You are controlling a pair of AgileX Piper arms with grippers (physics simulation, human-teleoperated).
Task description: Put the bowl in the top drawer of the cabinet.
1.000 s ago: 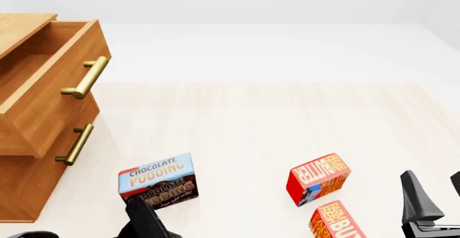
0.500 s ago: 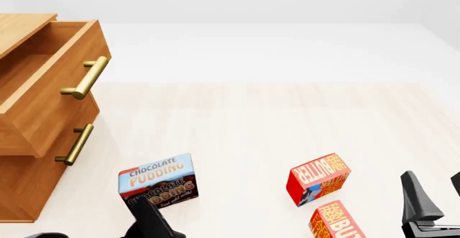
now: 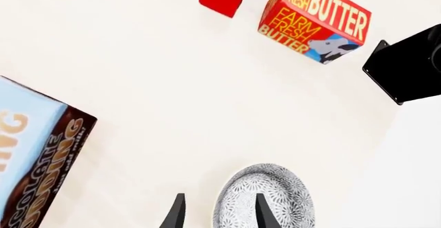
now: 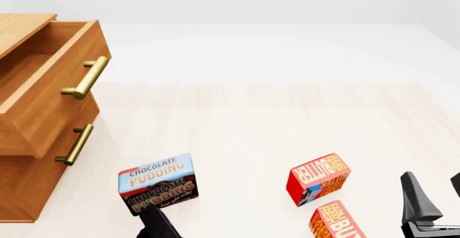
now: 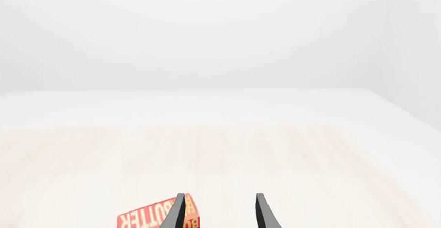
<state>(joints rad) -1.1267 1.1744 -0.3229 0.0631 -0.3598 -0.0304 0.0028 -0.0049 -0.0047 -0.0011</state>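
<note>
Nearest the arms' side of the table (image 4: 287, 119), the bowl (image 3: 265, 199) is sitting just past the left gripper (image 3: 219, 215), seen only in the left wrist view; the front view is cutting it off below its lower edge. The left gripper's fingers are standing spread, one beside the bowl's rim and the other over its patterned inside, so they are straddling the rim without pinching it yet; this looks like lining up for a rim grasp, since a wide shallow bowl offers little else to grip. The right gripper (image 5: 219, 212) is hanging near the table's right edge with its fingers apart and nothing between them, probably parked out of the way. A little farther in, a chocolate pudding box (image 4: 158, 182) is standing toward the left and two red butter boxes (image 4: 318, 177) are lying toward the right, one nearer box (image 4: 335, 220) just beside the other; they are clutter to steer around when the bowl is lifted. Farthest, at the table's left edge, the cabinet (image 4: 29, 189) is standing with its top drawer (image 4: 50, 82) pulled out, brass handle (image 4: 86, 77) facing the middle of the table, so the box is lying open from above and ready to take the bowl. The lower drawer (image 4: 74, 144) is sitting closed.
</note>
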